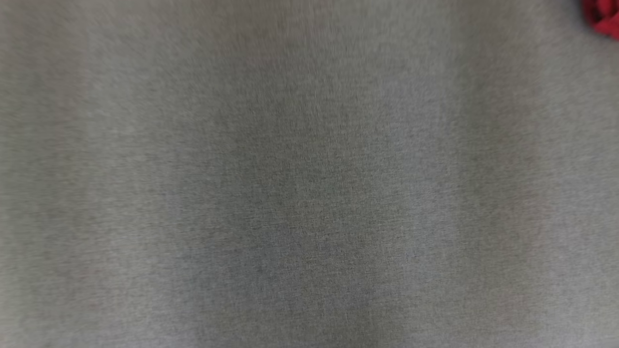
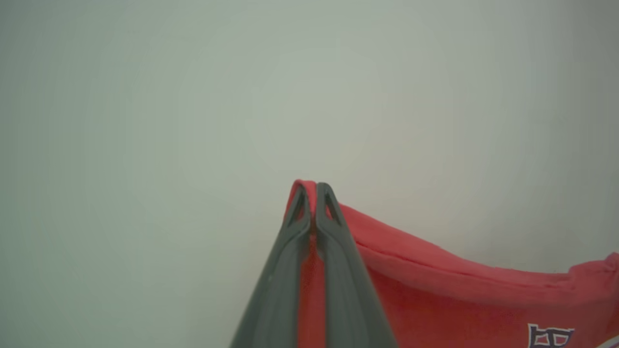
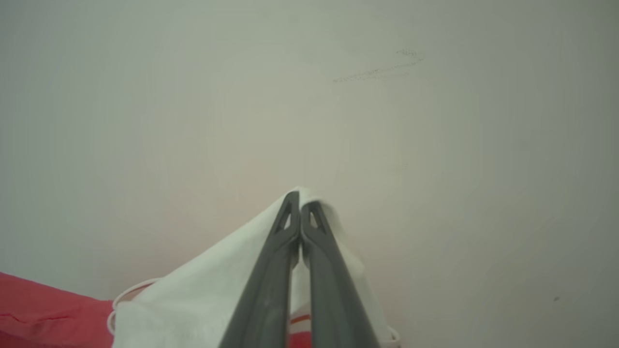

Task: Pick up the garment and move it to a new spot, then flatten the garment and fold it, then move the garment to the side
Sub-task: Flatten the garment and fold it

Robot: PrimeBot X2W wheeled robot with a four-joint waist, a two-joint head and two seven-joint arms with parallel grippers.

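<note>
Left wrist view: left gripper (image 2: 315, 186) jaws pinch red garment (image 2: 435, 290), lettering (image 2: 549, 336) unreadable; right wrist view: right gripper (image 3: 300, 195) jaws pinch its white part.

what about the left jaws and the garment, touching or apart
Touching. Left wrist view: the left gripper pinches the garment, red cloth between its shut jaws.

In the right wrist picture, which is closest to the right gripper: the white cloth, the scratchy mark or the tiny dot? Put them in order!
1. White cloth: pinched in the shut right gripper.
2. Scratchy mark: up and right on the grey surface.
3. Tiny dot: far out at the lower right.
</note>
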